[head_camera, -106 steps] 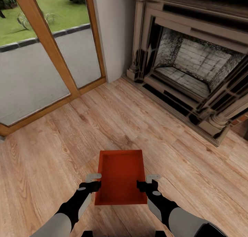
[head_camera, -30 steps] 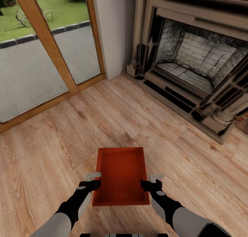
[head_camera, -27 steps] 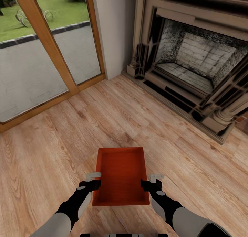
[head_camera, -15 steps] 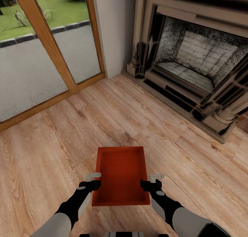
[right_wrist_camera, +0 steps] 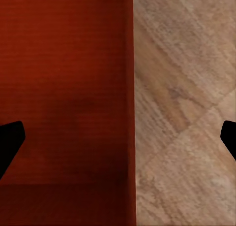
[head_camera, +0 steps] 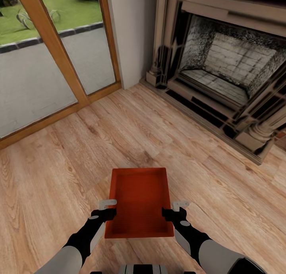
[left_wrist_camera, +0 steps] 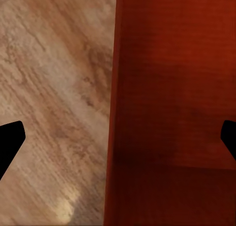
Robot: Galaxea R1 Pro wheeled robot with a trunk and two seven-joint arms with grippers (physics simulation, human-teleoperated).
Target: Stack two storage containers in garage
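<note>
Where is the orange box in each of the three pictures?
Head view: the orange box sits low in the middle, between the two arms.
Left wrist view: the box covers the right side, next to the wood floor.
Right wrist view: the box covers the left side.
Shared landmark: the box's thin side wall, with light wood planks beside it.

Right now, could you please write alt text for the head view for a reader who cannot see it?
An orange-red storage container, open and empty, is held between the left gripper and right gripper above a light wood floor. Beyond are glass doors and a fireplace.
</note>
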